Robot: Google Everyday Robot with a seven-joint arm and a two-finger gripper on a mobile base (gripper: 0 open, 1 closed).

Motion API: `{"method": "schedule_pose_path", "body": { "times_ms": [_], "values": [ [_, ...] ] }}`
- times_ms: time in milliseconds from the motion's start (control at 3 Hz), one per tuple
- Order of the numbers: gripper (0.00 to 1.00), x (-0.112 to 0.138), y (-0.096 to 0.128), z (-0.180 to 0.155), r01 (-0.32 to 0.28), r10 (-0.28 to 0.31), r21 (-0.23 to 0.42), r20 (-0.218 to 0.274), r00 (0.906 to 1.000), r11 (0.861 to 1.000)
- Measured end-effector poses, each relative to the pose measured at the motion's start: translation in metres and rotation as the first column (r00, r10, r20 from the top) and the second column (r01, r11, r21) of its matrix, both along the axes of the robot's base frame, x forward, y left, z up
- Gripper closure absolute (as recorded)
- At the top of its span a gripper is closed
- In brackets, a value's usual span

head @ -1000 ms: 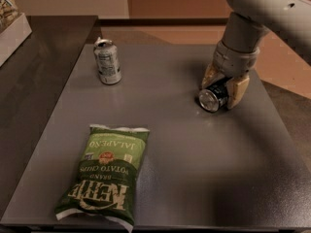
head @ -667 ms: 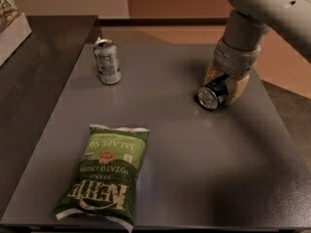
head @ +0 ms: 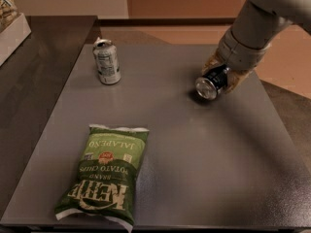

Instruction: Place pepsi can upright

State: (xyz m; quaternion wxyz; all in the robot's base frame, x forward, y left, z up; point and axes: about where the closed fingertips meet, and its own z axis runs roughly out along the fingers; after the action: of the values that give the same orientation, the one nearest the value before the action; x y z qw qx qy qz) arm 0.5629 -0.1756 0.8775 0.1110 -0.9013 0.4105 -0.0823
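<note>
The pepsi can [head: 210, 84] is dark with a silver end facing me. It is held on its side, tilted, just above the grey table [head: 194, 149] at the right rear. My gripper [head: 221, 76] is shut on the can, with tan fingers [head: 237, 80] on both sides of it. The arm comes down from the upper right.
A silver-white can [head: 107, 61] stands upright at the table's left rear. A green bag of jalapeño chips [head: 104, 174] lies flat at the front left. A dark counter [head: 34, 67] adjoins the table's left side.
The gripper has lifted the pepsi can slightly off the table and tilted it. The other can and the chip bag have not moved.
</note>
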Motion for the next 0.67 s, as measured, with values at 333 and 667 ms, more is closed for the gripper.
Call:
{"method": "schedule_pose_path", "body": {
  "times_ms": [333,667],
  "values": [
    [1.00,0.0003,0.0096,0.0112,-0.082,0.079,0.014,0.157,0.9844,0.997],
    [1.00,0.0062,0.0164,0.0183,-0.165,0.163,-0.022,0.308,0.9373,0.986]
  ]
}}
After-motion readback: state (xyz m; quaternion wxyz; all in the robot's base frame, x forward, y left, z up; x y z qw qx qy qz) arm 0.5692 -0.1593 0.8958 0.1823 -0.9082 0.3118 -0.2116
